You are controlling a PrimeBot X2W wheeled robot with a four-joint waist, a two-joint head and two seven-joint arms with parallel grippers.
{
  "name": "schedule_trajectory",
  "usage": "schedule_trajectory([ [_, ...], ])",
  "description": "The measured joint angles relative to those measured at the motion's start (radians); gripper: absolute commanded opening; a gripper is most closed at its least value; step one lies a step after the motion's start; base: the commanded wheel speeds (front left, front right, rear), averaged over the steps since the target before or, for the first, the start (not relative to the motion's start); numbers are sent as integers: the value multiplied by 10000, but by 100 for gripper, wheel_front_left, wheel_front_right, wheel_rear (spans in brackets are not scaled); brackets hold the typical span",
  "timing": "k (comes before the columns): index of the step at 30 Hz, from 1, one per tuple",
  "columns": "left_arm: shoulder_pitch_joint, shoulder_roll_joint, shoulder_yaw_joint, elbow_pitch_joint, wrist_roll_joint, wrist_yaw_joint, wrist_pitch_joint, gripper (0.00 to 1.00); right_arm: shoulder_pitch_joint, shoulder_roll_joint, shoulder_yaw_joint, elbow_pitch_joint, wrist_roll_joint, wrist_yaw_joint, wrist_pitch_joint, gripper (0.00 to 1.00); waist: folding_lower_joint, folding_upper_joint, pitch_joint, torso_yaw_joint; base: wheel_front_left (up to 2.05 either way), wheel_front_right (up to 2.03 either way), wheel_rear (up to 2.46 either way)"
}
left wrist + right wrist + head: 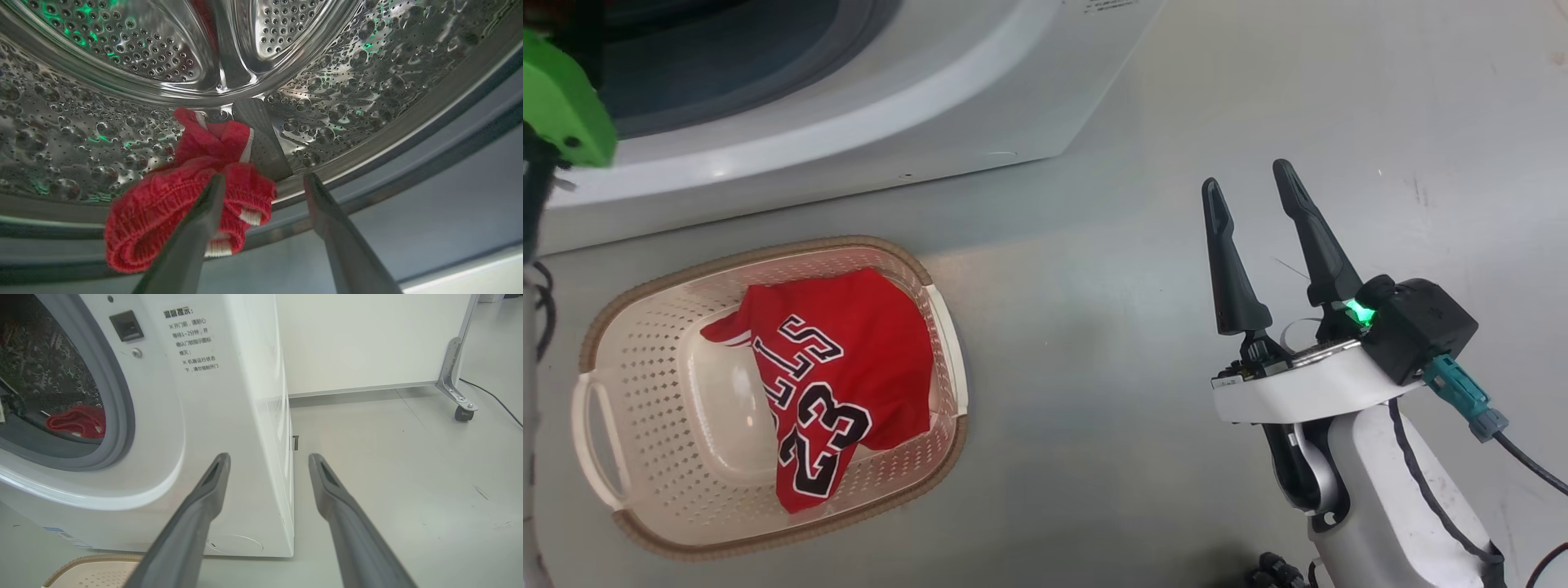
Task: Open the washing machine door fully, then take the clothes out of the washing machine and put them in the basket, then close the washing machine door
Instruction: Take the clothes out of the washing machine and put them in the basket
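While the left fingers [192,237] sit at the mouth of the washing machine [849,122], they're spread wide and grip nothing. Drum [81,134] contents: one red garment [184,204] with white trim, bunched on the steel wall just ahead of those fingers. One fingertip overlaps the cloth in the left wrist view; can't tell if it touches. The other finger is off to the side of it, over the drum's front rim.

Basket [629,367] is on the floor [1094,367], left of the right fingers [1233,269] and well apart from them, just in front of the machine. Contents: one red jersey [849,367], with black lettering and 23. It lies from mid-basket up onto the wall nearest the right fingers.

Right fingers are spread wide, empty and touching nothing, with bare floor under them.

Per view:
- Head view gives the basket and what's in it, plus the machine's lower front.
- Left wrist view gives the perforated drum interior and the garment close up.
- Right wrist view has the machine's front ahead-left of the right fingers. It shows the grey gasket [122,416], the red garment low in the drum beyond it, a printed label, and the basket's brown rim at the bottom edge below one finger.
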Motion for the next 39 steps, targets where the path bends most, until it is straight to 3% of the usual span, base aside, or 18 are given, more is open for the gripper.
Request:
schedule_trajectory([
  [10, -1436, 851, 148, 909, 31, -79, 1478, 100, -368, 2, 301, 0, 378, -92, 0, 100, 1, 0, 553, -708, 0, 0, 0],
  [24, -1973, 1166, 332, 2397, -52, 31, 2945, 100, -397, 4, 353, 105, 533, -238, 0, 100, 0, 0, 697, -974, 0, 0, 0],
  [25, -1983, 1166, 345, 2462, -86, 46, 3026, 93, -397, 4, 355, 125, 533, -261, 0, 100, 0, 0, 689, -974, 0, 0, 0],
  [26, -2012, 1164, 357, 2518, -142, 46, 3091, 74, -397, 4, 357, 151, 533, -261, 0, 100, 0, 0, 678, -974, 0, 0, 0],
  [27, -2057, 1162, 374, 2591, -222, 46, 3193, 46, -397, 2, 359, 171, 533, -261, 0, 100, 0, 0, 666, -973, 0, 0, 0],
  [28, -2089, 1162, 403, 2648, -322, 46, 3277, 33, -398, 2, 359, 186, 533, -261, 0, 100, 0, 0, 654, -971, 0, 0, 0],
  [29, -2116, 1162, 420, 2713, -418, 46, 3338, 0, -400, 2, 359, 196, 533, -261, 0, 100, 0, 0, 641, -969, 0, 0, 0],
  [39, -2169, 1141, 405, 2909, -583, 4, 3534, 0, -494, 2, 359, 211, 533, -263, 0, 100, 0, 0, 550, -929, 0, 0, 0],
])
